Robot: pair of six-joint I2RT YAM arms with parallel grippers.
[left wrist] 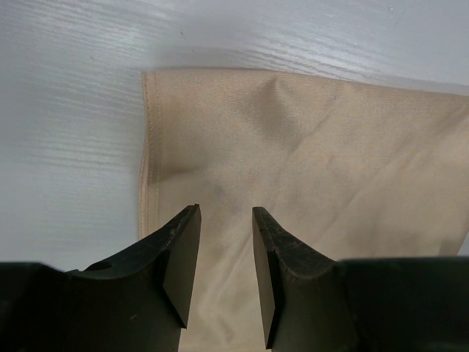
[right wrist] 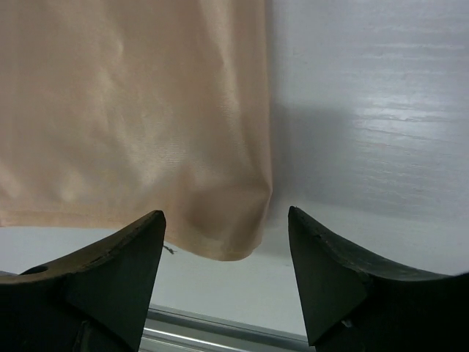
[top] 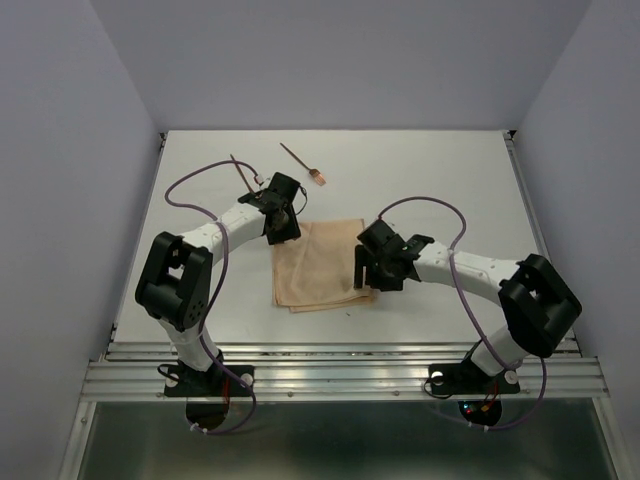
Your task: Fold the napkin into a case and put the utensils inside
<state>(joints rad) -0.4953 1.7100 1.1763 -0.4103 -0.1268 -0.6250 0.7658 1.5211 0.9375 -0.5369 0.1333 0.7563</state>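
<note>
The tan napkin lies folded into a rough rectangle at the table's middle. My left gripper hovers over its far left corner. In the left wrist view its jaws stand apart, open, with only napkin cloth behind them. My right gripper sits at the napkin's right edge near the near right corner. That gripper is open wide, and the napkin's rounded corner lies loose beyond the fingertips. The utensils rest beyond the napkin: a forked piece and a plain stick.
A metal rail runs along the table's near edge, and also shows in the right wrist view as a rail. Purple cables loop over both arms. Side walls close in the white table.
</note>
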